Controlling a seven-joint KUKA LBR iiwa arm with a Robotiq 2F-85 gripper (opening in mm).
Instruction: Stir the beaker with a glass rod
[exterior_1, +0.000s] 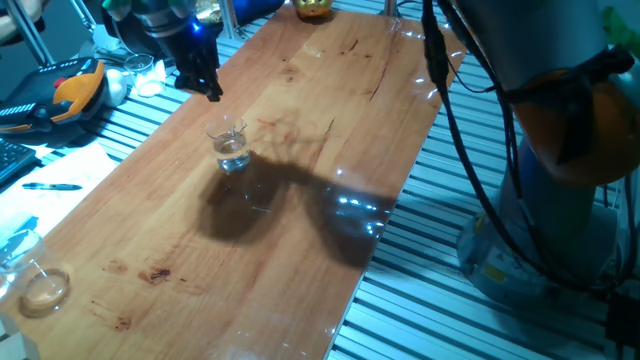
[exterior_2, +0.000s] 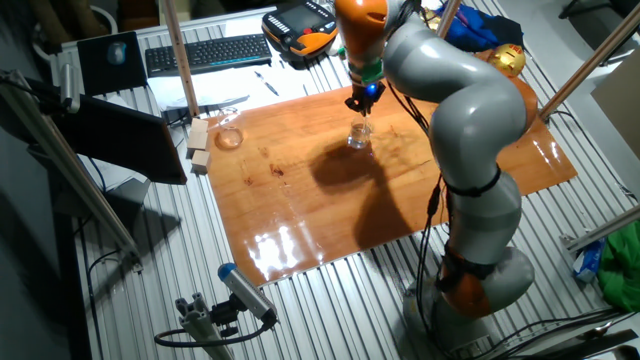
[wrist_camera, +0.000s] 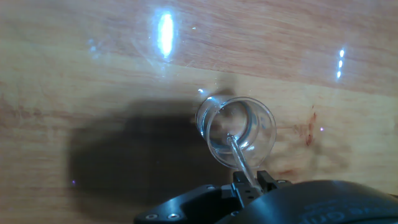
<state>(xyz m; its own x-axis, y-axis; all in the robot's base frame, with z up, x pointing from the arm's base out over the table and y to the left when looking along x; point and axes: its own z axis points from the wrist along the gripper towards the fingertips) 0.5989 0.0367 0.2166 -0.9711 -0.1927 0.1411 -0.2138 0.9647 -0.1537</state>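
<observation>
Far left in one fixed view, a second, wider glass beaker (exterior_1: 45, 288) at the near left corner of the wooden table (exterior_1: 300, 180), right beside the small wooden blocks. Further right, the beaker (exterior_1: 231, 147) upright on the bare wood, a little clear liquid in the bottom. Just above and beyond it, the claw (exterior_1: 209, 88), fingers pinched narrow on the glass rod (wrist_camera: 244, 167). In the hand view, rod slanting from between the fingertips down into the beaker (wrist_camera: 239, 132), tip inside the rim near the bottom. Dark shadow of the arm across the table (wrist_camera: 93, 56) to the beaker's left.
</observation>
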